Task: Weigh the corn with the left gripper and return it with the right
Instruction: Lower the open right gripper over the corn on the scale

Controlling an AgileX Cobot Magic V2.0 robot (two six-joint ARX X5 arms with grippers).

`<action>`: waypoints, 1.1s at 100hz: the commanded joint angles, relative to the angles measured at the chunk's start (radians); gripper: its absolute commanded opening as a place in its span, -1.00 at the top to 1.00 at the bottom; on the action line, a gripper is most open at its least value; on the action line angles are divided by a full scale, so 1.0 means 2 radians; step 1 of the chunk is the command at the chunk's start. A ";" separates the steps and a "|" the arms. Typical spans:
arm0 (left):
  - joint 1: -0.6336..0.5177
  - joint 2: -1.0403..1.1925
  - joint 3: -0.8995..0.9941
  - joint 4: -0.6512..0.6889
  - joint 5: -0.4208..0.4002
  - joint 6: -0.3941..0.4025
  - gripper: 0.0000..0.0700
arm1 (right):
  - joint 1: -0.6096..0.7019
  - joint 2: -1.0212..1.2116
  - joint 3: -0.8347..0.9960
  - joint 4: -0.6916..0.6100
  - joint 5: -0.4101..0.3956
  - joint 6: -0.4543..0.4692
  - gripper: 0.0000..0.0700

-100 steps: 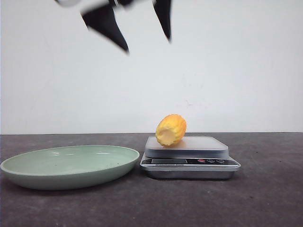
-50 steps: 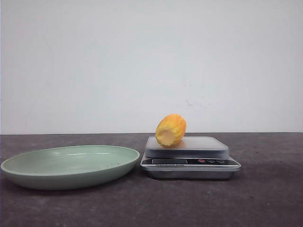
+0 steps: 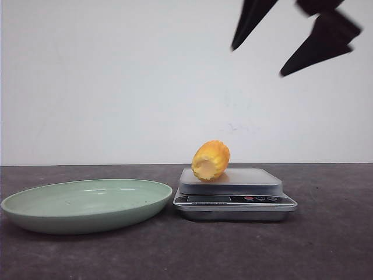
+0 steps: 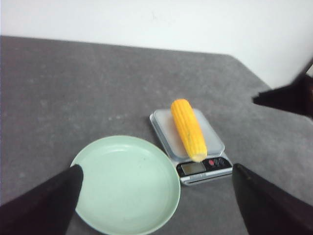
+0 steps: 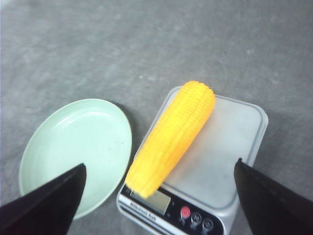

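My right hand [image 3: 274, 55] hangs open and empty, above and off to the right of the corn [image 5: 171, 138], so it is the nearer arm for the pick. The corn lies flat on the scale [image 5: 234, 147], its long axis slantwise across the platform, cut end over the display beside the plate [image 5: 73, 147]. My left hand [image 4: 156, 196], open too, sits farther back.

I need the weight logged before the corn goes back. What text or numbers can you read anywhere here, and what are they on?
Nothing reads clearly.
Display of the scale: no digits can be made out in any view.
Small dark print on the scale's front edge, below the display: too small and blurred to read.
Corn, green plate and table: no text.
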 commanded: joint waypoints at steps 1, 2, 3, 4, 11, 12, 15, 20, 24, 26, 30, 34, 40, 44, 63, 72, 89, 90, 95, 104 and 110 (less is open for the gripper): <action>-0.004 0.006 0.006 0.002 0.010 -0.001 -0.71 | 0.010 0.040 0.027 -0.003 0.014 0.023 -0.75; -0.004 0.006 0.006 0.002 0.010 0.000 -0.71 | 0.011 0.046 0.030 -0.004 0.014 0.024 -0.75; -0.004 0.006 0.006 0.002 0.011 0.000 -0.71 | 0.012 0.052 0.034 -0.005 0.016 0.025 -0.75; -0.004 0.006 0.006 0.002 0.011 0.000 -0.71 | 0.013 0.057 0.037 -0.007 0.016 0.027 -0.75; -0.004 0.006 0.006 0.003 0.011 0.002 -0.71 | 0.020 0.095 0.062 -0.020 0.023 0.035 -0.75; -0.004 0.006 0.006 0.003 0.011 0.002 -0.71 | 0.021 0.100 0.065 -0.022 0.024 0.036 -0.75; -0.004 0.006 0.006 0.003 0.011 0.003 -0.71 | 0.024 0.114 0.075 -0.026 0.024 0.040 -0.75; -0.004 0.006 0.006 0.002 0.011 0.003 -0.71 | 0.031 0.137 0.089 -0.031 0.024 0.046 -0.75; -0.004 0.006 0.006 0.001 0.012 0.003 -0.71 | 0.036 0.152 0.098 -0.034 0.028 0.049 -0.70; -0.004 0.006 0.006 0.001 0.012 0.003 -0.71 | 0.039 0.159 0.103 -0.037 0.032 0.050 -0.64; -0.004 0.006 0.006 0.000 0.015 0.003 -0.71 | 0.043 0.174 0.112 -0.043 0.040 0.054 -0.55; -0.004 0.006 0.006 0.000 0.019 0.003 -0.71 | 0.046 0.186 0.119 -0.049 0.048 0.057 -0.53; -0.004 0.006 0.006 0.000 0.024 0.003 -0.71 | 0.049 0.202 0.128 -0.052 0.050 0.063 -0.53; -0.004 0.006 0.006 -0.001 0.025 0.003 -0.71 | 0.051 0.210 0.132 -0.053 0.050 0.069 -0.53; -0.004 0.006 0.006 -0.011 0.033 0.003 -0.71 | 0.052 0.239 0.136 -0.051 0.054 0.091 -0.53; -0.004 0.006 0.006 -0.011 0.040 0.003 -0.70 | 0.051 0.250 0.136 -0.050 0.055 0.101 -0.53; -0.004 0.006 0.006 -0.011 0.049 0.003 -0.70 | 0.053 0.264 0.138 -0.043 0.057 0.109 -0.52; -0.004 0.006 0.006 -0.011 0.049 0.003 -0.70 | 0.052 0.264 0.138 -0.043 0.057 0.109 -0.52; -0.004 0.006 0.006 -0.012 0.049 0.004 -0.70 | 0.052 0.270 0.142 -0.043 0.057 0.113 -0.52; -0.004 0.006 0.006 -0.013 0.049 0.007 -0.70 | 0.053 0.277 0.149 -0.044 0.051 0.114 -0.52; -0.004 0.006 0.006 -0.015 0.049 0.007 -0.70 | 0.056 0.281 0.153 -0.046 0.049 0.114 -0.52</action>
